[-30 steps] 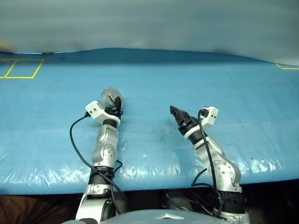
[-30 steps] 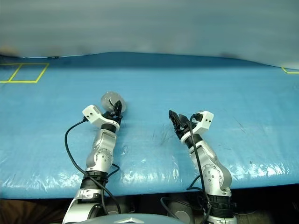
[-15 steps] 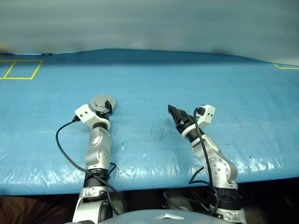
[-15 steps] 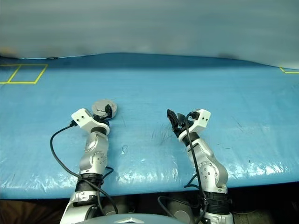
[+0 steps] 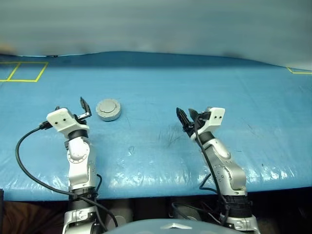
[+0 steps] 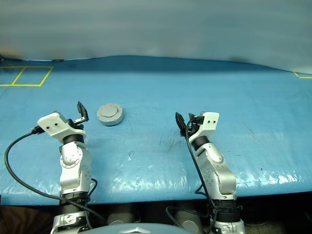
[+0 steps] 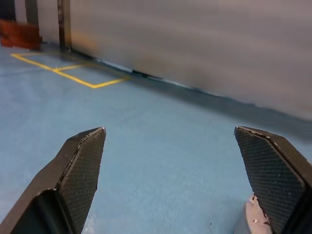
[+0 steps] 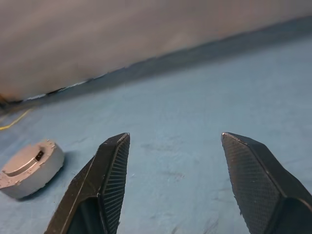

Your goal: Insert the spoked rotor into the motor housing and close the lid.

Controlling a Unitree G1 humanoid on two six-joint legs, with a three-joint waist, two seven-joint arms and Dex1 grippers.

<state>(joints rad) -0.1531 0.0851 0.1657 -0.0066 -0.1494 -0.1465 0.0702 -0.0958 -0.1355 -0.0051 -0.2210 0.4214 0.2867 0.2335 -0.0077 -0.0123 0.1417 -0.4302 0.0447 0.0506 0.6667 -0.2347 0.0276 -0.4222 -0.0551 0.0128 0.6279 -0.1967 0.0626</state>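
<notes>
From the head we look forward and down across the blue worktop (image 5: 195, 87) to its far edge; our two eyes share almost the same scene. Our left wrist camera sits low, facing the far-left corner with its yellow lines (image 7: 73, 73). Our right wrist camera, equally low, sees the housing (image 8: 29, 168), as the eyes do.

A blue plastic-covered table (image 5: 161, 92) spans the frame, glossy and wrinkled along its near edge. Yellow tape squares (image 5: 22, 71) mark its upper left corner; another yellow mark (image 5: 298, 70) sits at the upper right. A grey wall (image 5: 156, 24) fills the top.
</notes>
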